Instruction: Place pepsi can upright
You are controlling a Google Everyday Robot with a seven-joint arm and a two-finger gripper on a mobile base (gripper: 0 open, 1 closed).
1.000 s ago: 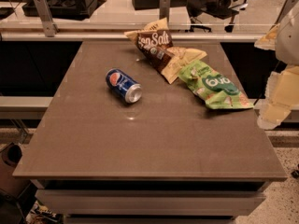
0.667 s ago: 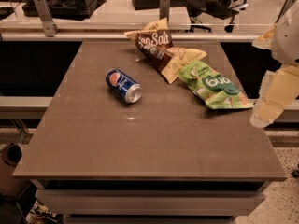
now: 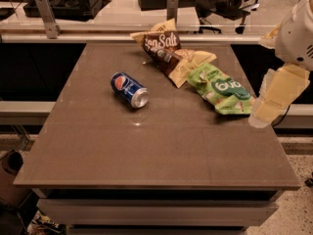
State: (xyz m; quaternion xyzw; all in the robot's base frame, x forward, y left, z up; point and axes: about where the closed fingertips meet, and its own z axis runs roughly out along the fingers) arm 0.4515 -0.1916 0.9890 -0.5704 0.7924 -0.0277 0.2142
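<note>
The pepsi can (image 3: 129, 89) is blue with the round red-white-blue logo. It lies on its side on the brown table (image 3: 146, 151), left of the middle, with its silver end pointing to the front right. My gripper (image 3: 260, 116) is pale yellow and hangs at the table's right edge, below the white arm housing (image 3: 296, 31). It is far to the right of the can, just beside the green chip bag (image 3: 222, 89), and holds nothing that I can see.
A brown "Sea Salt" chip bag (image 3: 164, 50) with tan ends lies at the back middle, touching the green bag. A rail with metal posts (image 3: 46, 16) runs behind the table. Desks and chairs stand beyond.
My gripper has moved left, from beyond the table's right edge toward the green chip bag. The can and the bags have not moved.
</note>
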